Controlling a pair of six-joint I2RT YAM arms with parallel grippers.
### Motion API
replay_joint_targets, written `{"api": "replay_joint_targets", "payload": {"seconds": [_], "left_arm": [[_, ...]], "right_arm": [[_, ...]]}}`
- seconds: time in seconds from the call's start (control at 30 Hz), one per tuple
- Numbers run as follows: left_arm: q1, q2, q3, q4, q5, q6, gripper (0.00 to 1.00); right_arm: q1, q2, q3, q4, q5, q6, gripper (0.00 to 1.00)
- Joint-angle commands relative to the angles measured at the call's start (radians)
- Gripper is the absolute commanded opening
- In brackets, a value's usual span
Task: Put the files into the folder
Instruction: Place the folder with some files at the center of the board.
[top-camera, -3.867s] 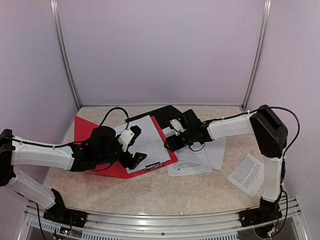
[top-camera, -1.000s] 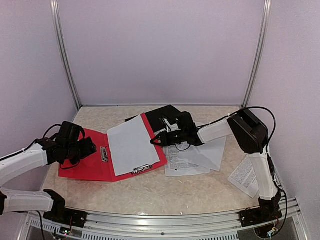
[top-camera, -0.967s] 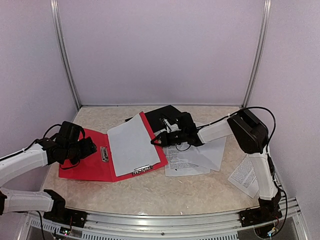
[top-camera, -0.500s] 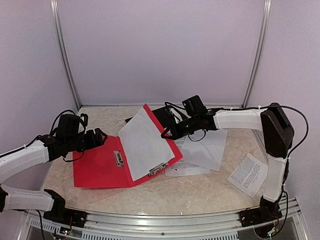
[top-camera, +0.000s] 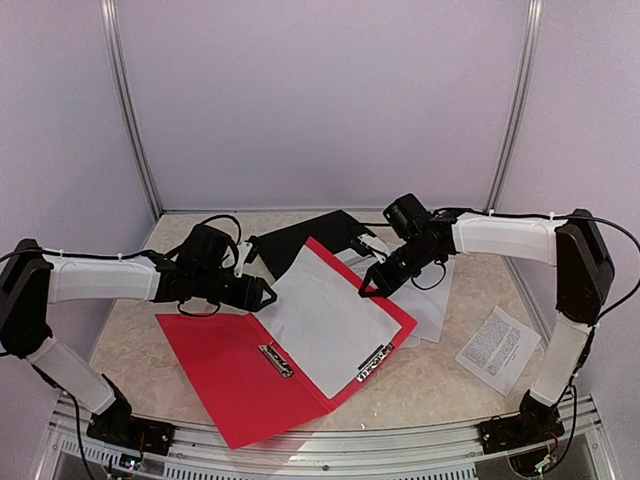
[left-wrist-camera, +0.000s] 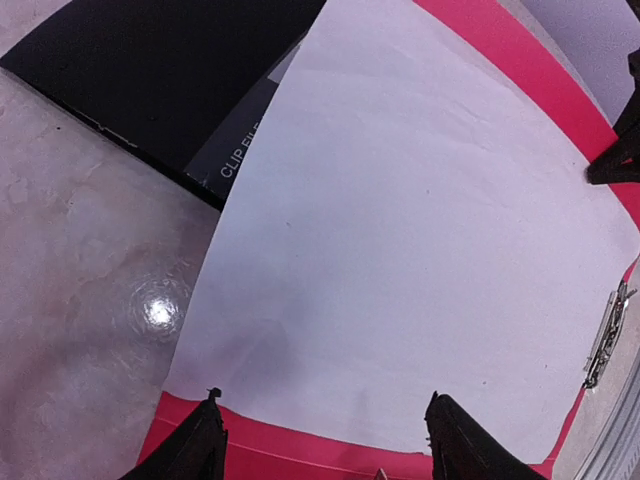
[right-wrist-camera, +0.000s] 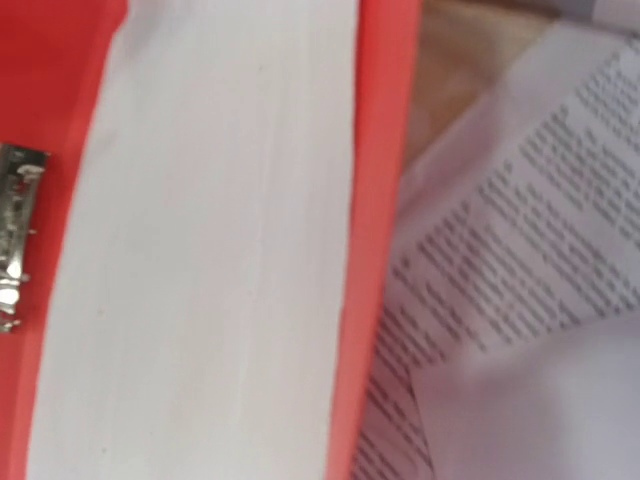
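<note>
From above, I am looking at the red folder lying open on the bench, with one blank sheet lying on its right half. My left fingers are hovering at that sheet's far left corner. My right fingers are pressed together at the folder's right edge; I cannot tell whether they are pinching it. The printed sheets are lying outside, partly tucked under that edge, and a small printed sheet is lying well apart near my right arm. So I am judging one file in and the others waiting.

My left wrist camera is showing what the overhead view is not: my two fingertips are standing wide apart with nothing between them, over the near margin of the blank sheet. It is also showing the lettering on the black clip file poking out from under the sheet, and the metal clip at the blank sheet's short edge.

My right wrist camera is not showing my fingers at all. It is giving a close look at the folder's red edge overlapping the printed sheets, whose text is blurred.
</note>
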Motion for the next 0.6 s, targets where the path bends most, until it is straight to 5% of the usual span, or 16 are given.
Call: {"api": "replay_joint_targets", "payload": {"seconds": [0.0, 0.5, 0.57], "left_arm": [[-0.036, 0.126, 0.101, -0.039, 0.063, 0.097, 0.61], [-0.118, 0.13, 0.097, -0.119, 0.154, 0.084, 0.61], [-0.128, 0.145, 0.103, -0.136, 0.123, 0.088, 0.56]], "right_arm": [[-0.019, -0.016, 0.006, -0.106, 0.062, -0.123, 0.0], [-0.034, -0.006, 0.1, -0.072, 0.133, -0.122, 0.0], [-0.034, -0.004, 0.108, -0.071, 0.145, -0.115, 0.1]]}}
